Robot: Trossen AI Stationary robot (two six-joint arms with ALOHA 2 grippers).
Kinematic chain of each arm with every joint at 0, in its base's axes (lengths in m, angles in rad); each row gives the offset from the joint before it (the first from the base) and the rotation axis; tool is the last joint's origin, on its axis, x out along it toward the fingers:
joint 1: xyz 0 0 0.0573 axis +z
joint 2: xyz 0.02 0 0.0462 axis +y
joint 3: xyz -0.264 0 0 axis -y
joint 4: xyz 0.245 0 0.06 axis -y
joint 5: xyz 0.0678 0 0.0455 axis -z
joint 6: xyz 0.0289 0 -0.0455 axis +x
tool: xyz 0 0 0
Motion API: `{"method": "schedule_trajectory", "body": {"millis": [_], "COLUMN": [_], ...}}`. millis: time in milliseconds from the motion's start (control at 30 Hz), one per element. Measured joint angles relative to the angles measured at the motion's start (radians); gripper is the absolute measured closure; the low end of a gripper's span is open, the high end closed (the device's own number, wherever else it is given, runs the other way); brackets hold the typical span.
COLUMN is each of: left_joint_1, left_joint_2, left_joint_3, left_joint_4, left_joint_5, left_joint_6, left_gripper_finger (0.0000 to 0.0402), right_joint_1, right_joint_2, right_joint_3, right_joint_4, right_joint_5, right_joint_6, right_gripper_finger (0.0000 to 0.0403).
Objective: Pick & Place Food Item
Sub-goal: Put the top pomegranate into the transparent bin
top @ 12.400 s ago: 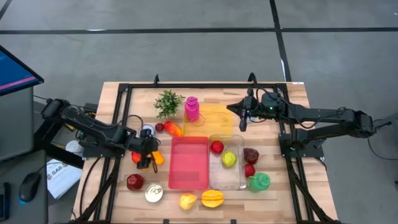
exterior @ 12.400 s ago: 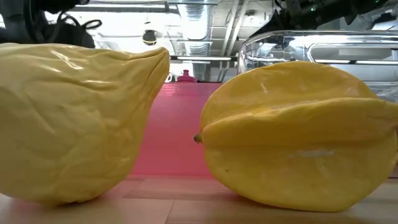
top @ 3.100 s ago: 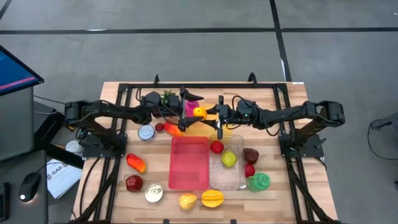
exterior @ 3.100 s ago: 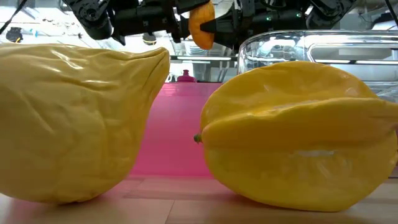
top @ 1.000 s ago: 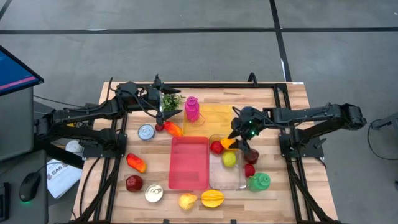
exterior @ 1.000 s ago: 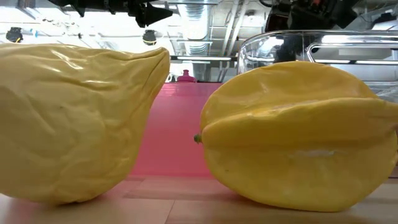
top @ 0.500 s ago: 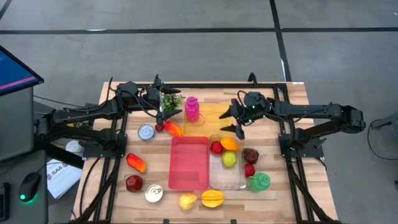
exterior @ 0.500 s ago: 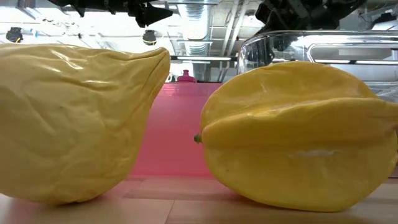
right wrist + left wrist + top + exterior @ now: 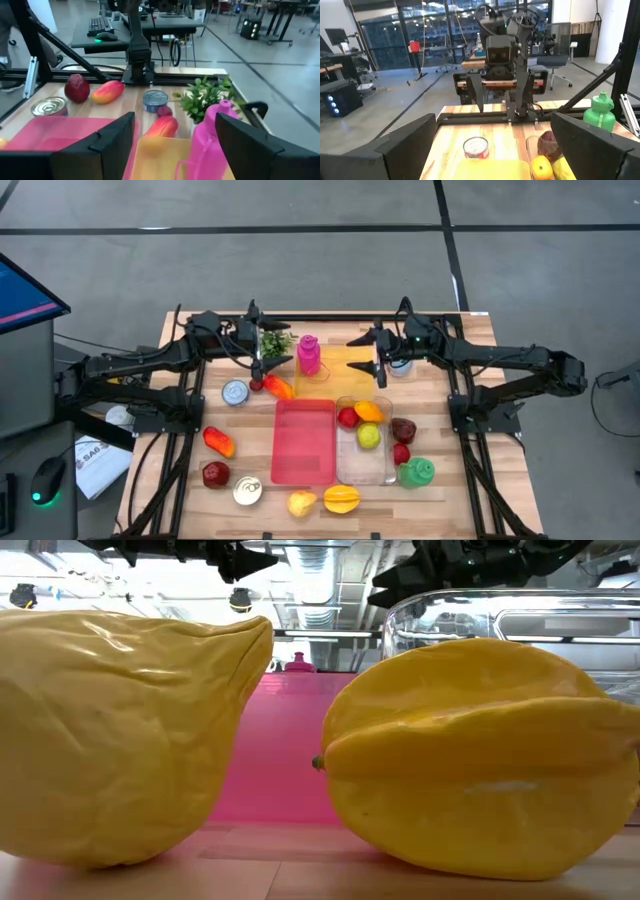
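Note:
The orange fruit [image 9: 368, 410] lies in the clear container [image 9: 384, 470], beside a red apple [image 9: 348, 417] and a yellow-green fruit [image 9: 368, 436]. My right gripper [image 9: 362, 352] hovers open over the yellow board [image 9: 340, 372], on the far side of the container, with nothing between its fingers; the right wrist view [image 9: 175, 117] shows the same. My left gripper [image 9: 260, 355] stands open near the plant [image 9: 270, 342] at the far left and holds nothing. In the left wrist view the orange fruit [image 9: 540, 167] shows low down.
A pink tray [image 9: 303, 442] lies left of the container. A pink bottle [image 9: 309, 355], an orange-red fruit [image 9: 278, 387] and a can [image 9: 235, 392] sit near my left gripper. A starfruit [image 9: 341, 499], a yellow fruit [image 9: 301, 502], a green bottle [image 9: 415, 472] and more fruit lie toward the near edge.
My right gripper has risen from the clear container and drawn back toward the table's far edge, ending over the yellow board. The orange fruit stays behind in the container.

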Motion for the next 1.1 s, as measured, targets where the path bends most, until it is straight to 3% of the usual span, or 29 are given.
{"method": "schedule_trajectory", "body": {"millis": [333,600,900,1100], "left_joint_1": [0.0,-0.001,-0.073,-0.133], "left_joint_2": [0.0,0.0,0.0,0.0], "left_joint_3": [0.0,0.0,0.0,0.0], "left_joint_4": [0.02,-0.255,-0.723,-0.957], "left_joint_5": [0.002,-0.016,-0.395,-0.493], "left_joint_6": [-0.013,-0.055,-0.188,-0.307], "left_gripper_finger": [0.0018,0.0018,0.0018,0.0018], "right_joint_1": [0.031,0.063,0.063,0.063], "right_joint_2": [0.0,0.0,0.0,0.0], "right_joint_3": [0.0,0.0,0.0,0.0], "right_joint_4": [-0.022,-0.06,-0.063,-0.063], "right_joint_5": [-0.002,-0.002,-0.002,-0.002], "right_joint_6": [-0.012,-0.011,-0.011,-0.011], "right_gripper_finger": [0.0133,0.0133,0.0133,0.0133]}}
